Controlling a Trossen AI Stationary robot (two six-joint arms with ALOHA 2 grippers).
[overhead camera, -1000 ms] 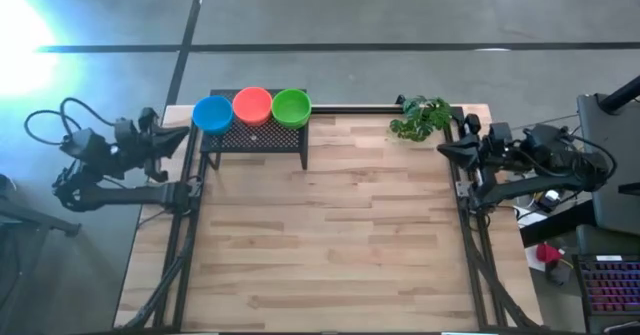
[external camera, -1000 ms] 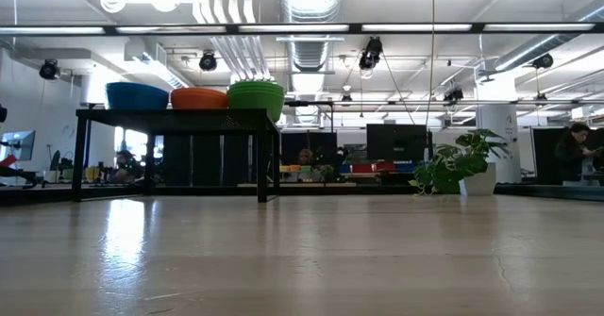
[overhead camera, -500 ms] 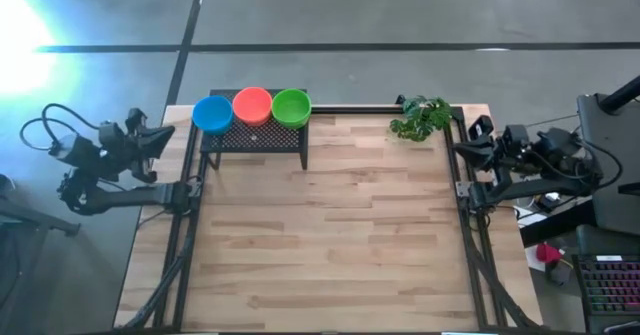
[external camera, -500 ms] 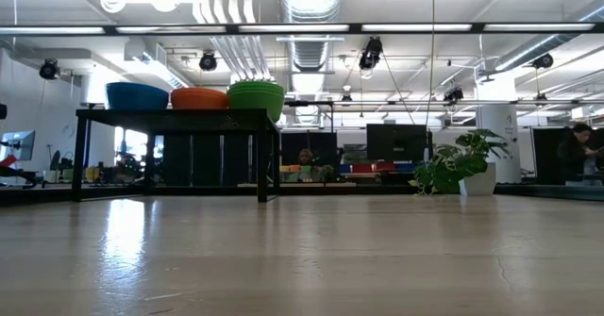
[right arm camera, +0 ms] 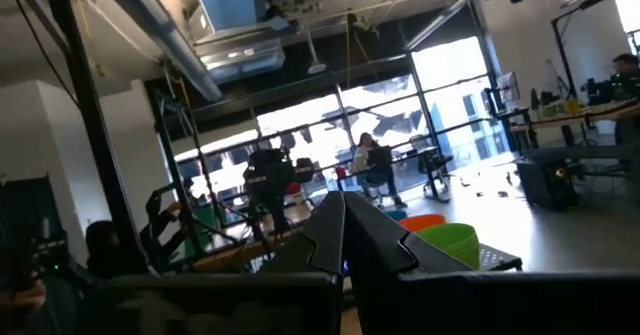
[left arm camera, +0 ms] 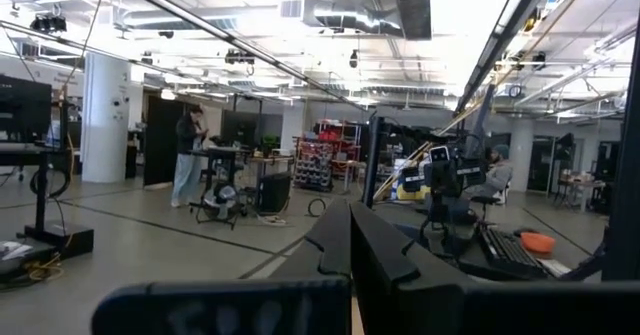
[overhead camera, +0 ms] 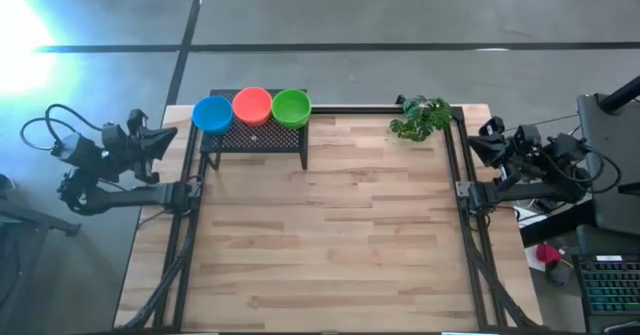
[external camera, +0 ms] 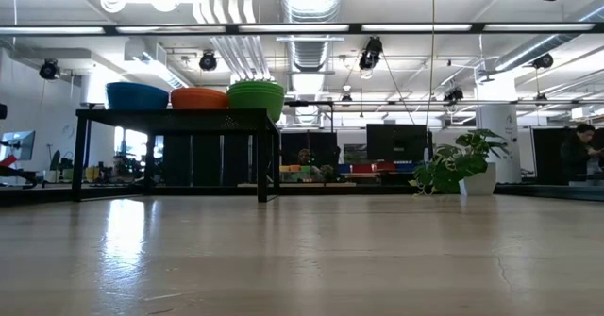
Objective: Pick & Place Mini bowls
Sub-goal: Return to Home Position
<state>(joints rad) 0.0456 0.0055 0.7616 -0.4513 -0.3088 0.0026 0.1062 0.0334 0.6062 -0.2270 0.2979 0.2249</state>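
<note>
Stand (overhead camera: 256, 137): one blue bowl (overhead camera: 212, 114), one orange-red bowl (overhead camera: 252, 105), one green bowl (overhead camera: 291, 105).

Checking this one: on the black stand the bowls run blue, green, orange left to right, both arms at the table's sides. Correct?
No. The high view shows blue bowl, orange-red bowl, green bowl on the stand; left gripper and right gripper are at the table's sides.

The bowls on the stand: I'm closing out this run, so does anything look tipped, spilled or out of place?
Nothing stands out. The blue bowl, orange-red bowl and green bowl sit upright in a row on the black mesh stand. The left gripper and right gripper are shut, off the sides of the table.
</note>
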